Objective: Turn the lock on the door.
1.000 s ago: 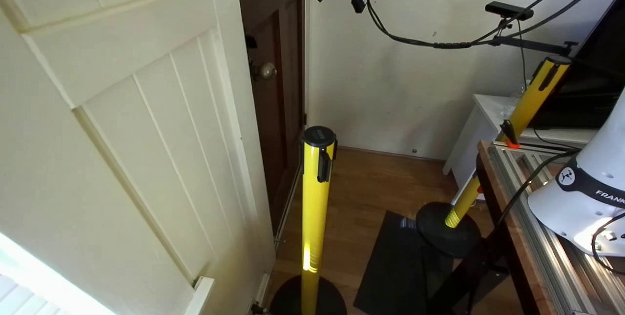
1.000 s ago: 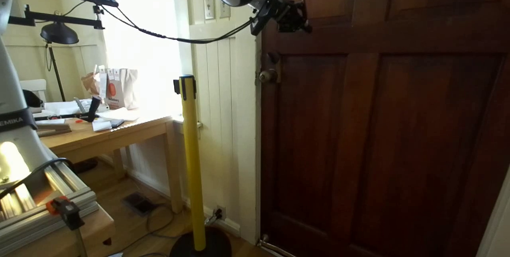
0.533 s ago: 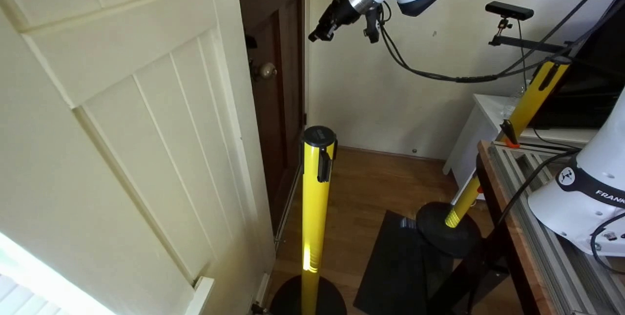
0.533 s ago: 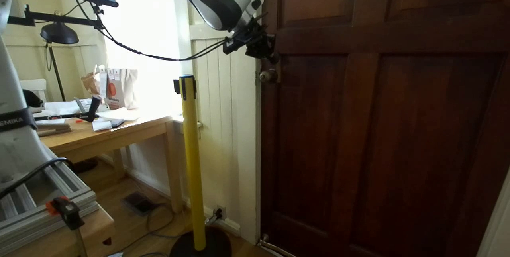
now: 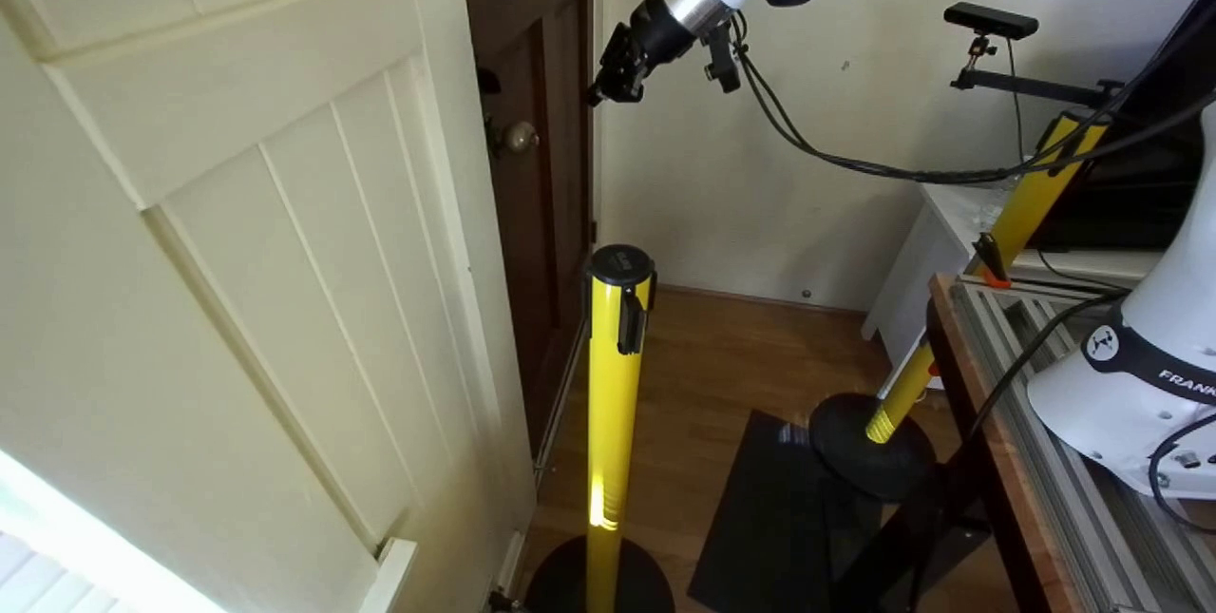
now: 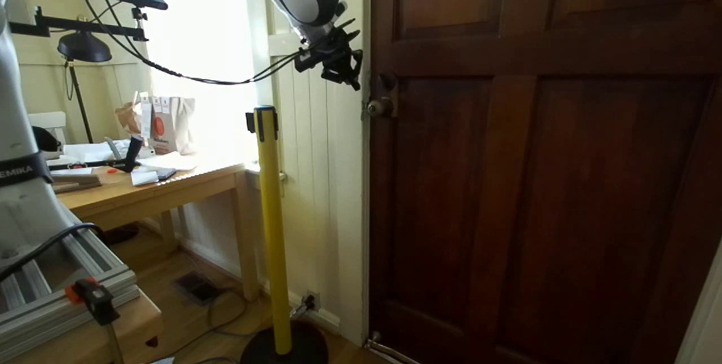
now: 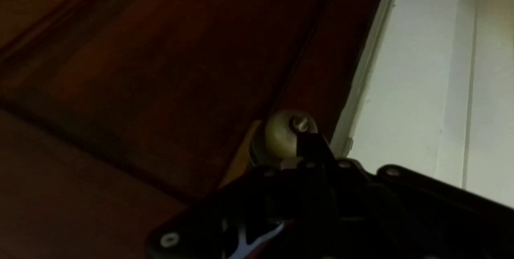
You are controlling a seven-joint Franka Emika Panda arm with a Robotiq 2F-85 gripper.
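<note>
In an exterior view, at the left of the frame, a wooden table (image 6: 175,192) is seen with a paper bag (image 6: 175,127) set on it; near the centre, a yellow post (image 6: 272,211) is stood before the pale wall (image 6: 321,144). Farther right, at upper centre, the gripper (image 6: 356,85) is held in the air, angled down toward the door (image 6: 519,183); in the wrist view its fingertips (image 7: 314,145) appear to be drawn together, with nothing gripped. Right of it, near but apart, the lock (image 6: 387,80) is found: a small dark fitting close to the left edge of the door, above the round knob (image 6: 380,107). In the wrist view the knob is partly covered by the fingertips, right of centre, and the lock cannot be made out; nor can its turned position be read. The step in hand is judged to be the lining-up, with no contact made. For the next move, the fingertips would need to be parted, brought across until set astride the lock, and closed on it, so that it can be turned by rolling the gripper.
</note>
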